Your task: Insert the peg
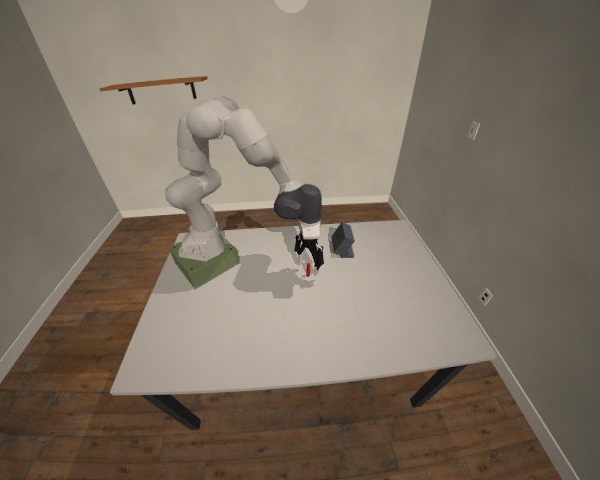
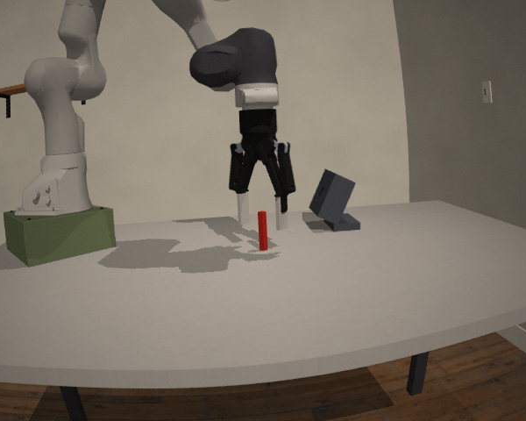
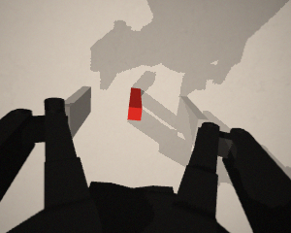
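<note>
The peg (image 2: 263,230) stands upright on the bench (image 2: 299,289), long axis vertical, between the fingertips of the half-open, empty pincer (image 2: 260,220).

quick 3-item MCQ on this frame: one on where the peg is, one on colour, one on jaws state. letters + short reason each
1. Where does the peg stand?
A. Inside the panel's hole
B. Upright on the table, below the gripper
C. On the wall shelf

2. What colour is the arm's base block?
A. Green
B. Blue
C. Red

3. What is the state of the gripper?
A. Shut on the peg, lifting it
B. Jaws partly closed, nothing held
C. Gripping the sloped panel

Answers:
1 B: the exterior view shows the red peg upright on the table, apart from the sloped panel.
2 A: the block under the arm is green in the top and exterior views.
3 B: the wrist view shows the fingers on either side of the peg with gaps, so nothing is gripped.
</note>
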`<state>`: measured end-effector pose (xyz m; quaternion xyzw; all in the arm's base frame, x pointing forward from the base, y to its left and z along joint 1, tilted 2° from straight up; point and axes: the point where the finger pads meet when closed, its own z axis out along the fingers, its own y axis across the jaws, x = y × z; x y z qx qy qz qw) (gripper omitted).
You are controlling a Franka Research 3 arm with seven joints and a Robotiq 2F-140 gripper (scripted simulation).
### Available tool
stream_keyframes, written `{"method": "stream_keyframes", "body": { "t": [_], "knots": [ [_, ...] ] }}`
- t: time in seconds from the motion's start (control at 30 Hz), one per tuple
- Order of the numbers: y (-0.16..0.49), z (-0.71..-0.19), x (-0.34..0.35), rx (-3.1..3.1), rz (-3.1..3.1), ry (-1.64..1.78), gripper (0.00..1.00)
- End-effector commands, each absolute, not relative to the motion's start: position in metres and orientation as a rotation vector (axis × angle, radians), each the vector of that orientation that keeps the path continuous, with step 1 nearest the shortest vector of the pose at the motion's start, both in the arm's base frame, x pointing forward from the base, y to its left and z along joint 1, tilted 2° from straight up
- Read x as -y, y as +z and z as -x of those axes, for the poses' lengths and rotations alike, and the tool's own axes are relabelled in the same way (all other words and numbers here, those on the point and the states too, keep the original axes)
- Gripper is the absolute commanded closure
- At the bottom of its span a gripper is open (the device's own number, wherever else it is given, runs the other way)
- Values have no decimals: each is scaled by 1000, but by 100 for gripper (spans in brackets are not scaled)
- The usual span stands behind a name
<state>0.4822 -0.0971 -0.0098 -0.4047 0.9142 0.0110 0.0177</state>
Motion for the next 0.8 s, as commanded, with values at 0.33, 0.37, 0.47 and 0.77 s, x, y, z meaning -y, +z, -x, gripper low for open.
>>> {"method": "stream_keyframes", "body": {
  "t": [0.33, 0.37, 0.47, 0.77],
  "knots": [
    [-10, -482, 97, -2840, 1257, 34, 55],
    [-10, -482, 97, -2840, 1257, 34, 57],
    [-10, -482, 97, -2840, 1257, 34, 62],
    [-10, -482, 97, -2840, 1257, 34, 78]
  ]
}}
